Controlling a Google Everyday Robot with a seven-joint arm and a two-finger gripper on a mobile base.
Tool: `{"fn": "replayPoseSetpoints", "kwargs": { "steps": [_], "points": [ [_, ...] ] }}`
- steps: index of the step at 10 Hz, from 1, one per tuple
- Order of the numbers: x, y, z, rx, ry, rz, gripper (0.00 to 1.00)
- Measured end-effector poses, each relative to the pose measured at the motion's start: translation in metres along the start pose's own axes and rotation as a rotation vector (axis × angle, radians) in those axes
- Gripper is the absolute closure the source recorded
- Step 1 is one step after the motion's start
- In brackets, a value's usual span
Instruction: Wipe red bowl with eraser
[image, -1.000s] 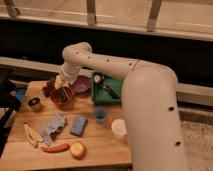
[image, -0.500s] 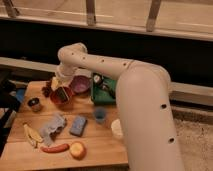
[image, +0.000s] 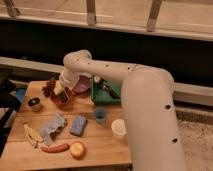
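— What is the arm working over?
— A pale wooden table (image: 97, 145) set against a dark wall (image: 165, 55). A lighter ledge (image: 192, 92) runs along the foot of the wall. Above the wall, a pale band carries upright posts (image: 90, 12). To the right of the table there is grey speckled floor (image: 197, 145).
— And the gripper?
— The white arm (image: 145, 110) rises from the lower right, bends over the back of the table and turns downward. The gripper (image: 61, 92) hovers above the red bowl (image: 68, 101), clear of its rim. I cannot tell whether it is open or clamped on something.
— Where is that bowl?
— It is near the back left of the table, just beside the purple bowl (image: 82, 86). Dark grapes (image: 48, 88) lie behind it and a small metal cup (image: 35, 104) stands to its left.
— The eraser?
— I cannot pick it out.
— What else lies on the wood?
— A green tray (image: 106, 97) with dark things in it stands to the right of the purple bowl. In front of it are a small blue cup (image: 100, 115) and a white cup (image: 119, 128). A blue block (image: 78, 125) lies just beside a crumpled grey-blue cloth (image: 52, 125). A banana (image: 32, 135) lies toward the left edge. At the front are a long red item (image: 55, 148) and a round orange-yellow fruit (image: 77, 150).
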Motion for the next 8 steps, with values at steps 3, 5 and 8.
{"fn": "replayPoseSetpoints", "kwargs": {
  "steps": [3,5,8],
  "points": [
    [-0.001,-0.008,0.010,-0.018,-0.004,0.021,0.40],
    [-0.005,-0.012,0.017,-0.011,0.009,0.023,0.40],
    [-0.010,-0.023,0.033,0.006,0.045,0.030,0.40]
  ]
}}
